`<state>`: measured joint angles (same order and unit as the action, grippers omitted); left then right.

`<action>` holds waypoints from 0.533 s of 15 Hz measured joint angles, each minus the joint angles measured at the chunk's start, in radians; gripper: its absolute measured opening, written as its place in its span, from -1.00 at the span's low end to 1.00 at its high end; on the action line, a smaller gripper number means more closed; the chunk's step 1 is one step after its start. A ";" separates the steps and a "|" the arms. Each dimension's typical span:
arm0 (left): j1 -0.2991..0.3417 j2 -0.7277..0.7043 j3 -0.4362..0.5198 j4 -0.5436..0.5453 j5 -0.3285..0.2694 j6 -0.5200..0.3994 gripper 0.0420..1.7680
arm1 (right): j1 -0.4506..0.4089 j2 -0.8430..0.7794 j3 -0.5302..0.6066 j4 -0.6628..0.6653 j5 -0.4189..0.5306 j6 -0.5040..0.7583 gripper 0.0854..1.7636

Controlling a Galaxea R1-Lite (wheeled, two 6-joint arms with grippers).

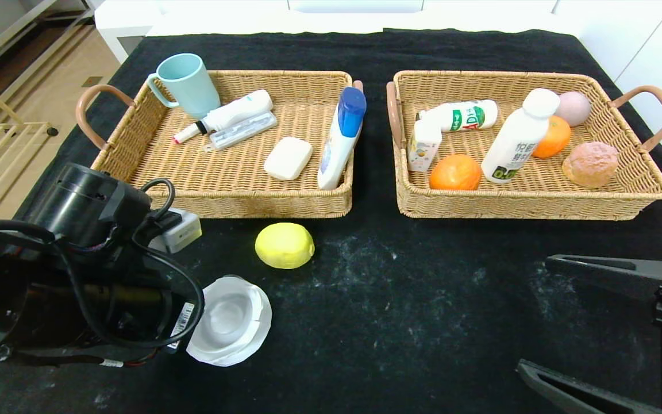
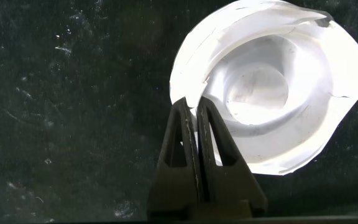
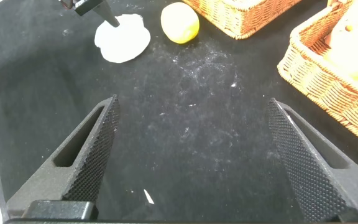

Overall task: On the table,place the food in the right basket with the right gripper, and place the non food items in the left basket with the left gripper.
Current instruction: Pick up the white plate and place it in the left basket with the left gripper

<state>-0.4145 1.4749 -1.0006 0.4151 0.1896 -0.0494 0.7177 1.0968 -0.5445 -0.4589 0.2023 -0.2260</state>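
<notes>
A white paper bowl (image 1: 230, 319) lies on the black table at the front left. My left gripper (image 2: 191, 106) is shut on its near rim, the thin white edge pinched between the fingers; the bowl also shows in the left wrist view (image 2: 272, 93) and the right wrist view (image 3: 123, 38). A yellow lemon (image 1: 284, 245) sits on the table just in front of the left basket (image 1: 262, 204) and also shows in the right wrist view (image 3: 179, 22). My right gripper (image 1: 533, 313) is open and empty at the front right, in front of the right basket (image 1: 526, 207).
The left basket holds a teal mug (image 1: 188, 85), tubes, a soap bar and a blue-capped bottle. The right basket holds oranges, bottles, a carton and a bun. A small grey-white box (image 1: 180, 230) lies on the table, partly hidden behind my left arm.
</notes>
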 joint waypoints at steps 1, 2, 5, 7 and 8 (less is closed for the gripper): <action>-0.001 -0.005 0.003 0.000 0.000 0.000 -0.90 | 0.000 0.000 0.000 0.000 0.000 0.000 0.94; -0.003 -0.013 0.008 0.003 0.000 0.000 -0.90 | 0.000 0.001 0.000 0.000 0.000 0.000 0.94; -0.009 -0.050 0.009 0.007 0.005 0.006 -0.90 | 0.000 0.001 0.001 0.123 0.000 0.000 0.94; -0.020 -0.090 0.006 0.007 0.007 0.009 -0.90 | 0.000 0.001 0.000 0.044 0.000 0.000 0.94; -0.030 -0.114 0.006 0.008 0.007 0.009 -0.90 | 0.000 0.001 -0.001 0.003 0.000 0.000 0.94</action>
<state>-0.4445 1.3609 -0.9943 0.4228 0.1970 -0.0409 0.7177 1.0983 -0.5455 -0.4555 0.2026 -0.2255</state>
